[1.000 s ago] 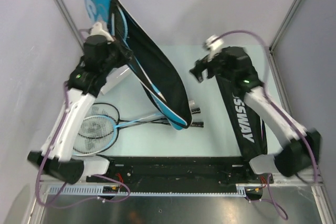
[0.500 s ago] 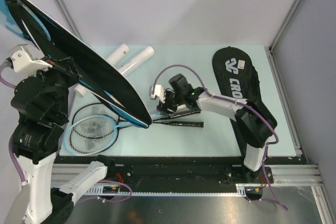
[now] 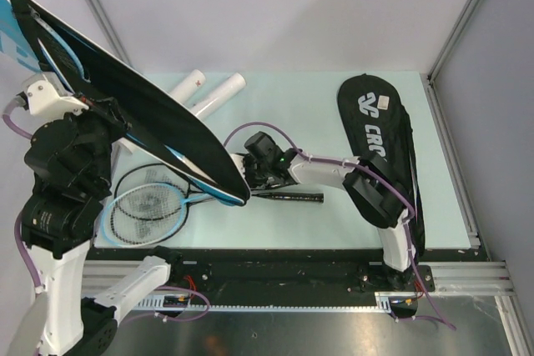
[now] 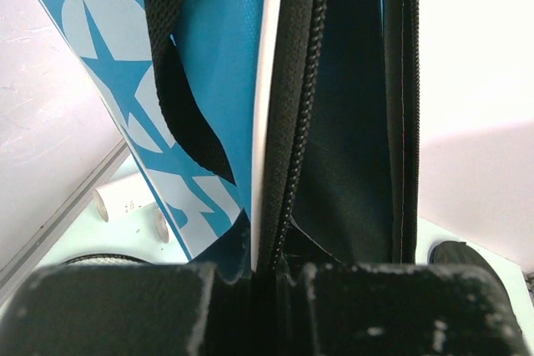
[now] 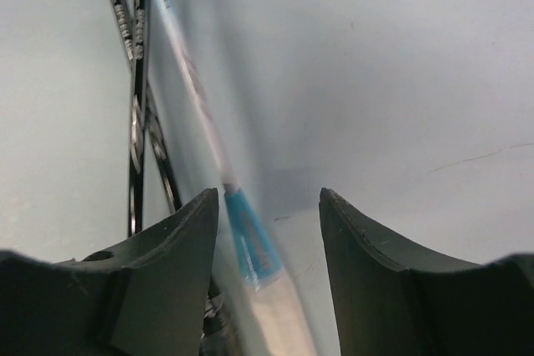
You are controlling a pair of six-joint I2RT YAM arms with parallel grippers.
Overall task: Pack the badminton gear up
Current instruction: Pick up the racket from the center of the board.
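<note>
My left gripper [image 3: 104, 112] is shut on the zip edge of the blue-black bag [image 3: 167, 127] and holds it raised and slanted over the table's left side. In the left wrist view the bag [image 4: 209, 81] fills the frame above the gripper [image 4: 279, 271]. Three rackets [image 3: 146, 206] lie on the table, heads at the left. My right gripper [image 3: 252, 174] is open, low over their handles. In the right wrist view the gripper [image 5: 269, 202] has the blue and white racket handle [image 5: 250, 252] between its fingers, untouched. Two white tubes [image 3: 219, 92] lie at the back. No shuttlecocks show.
A second black racket bag [image 3: 380, 135] with white lettering lies along the right side of the table. A black racket handle [image 3: 296, 198] points right from under the raised bag. The black racket shafts [image 5: 138, 81] run beside the white-handled one. Metal frame posts stand at the corners.
The left arm has lifted the blue-black bag up and to the left. The right arm has swung from the black bag across to the racket handles, then moved a little further left.
</note>
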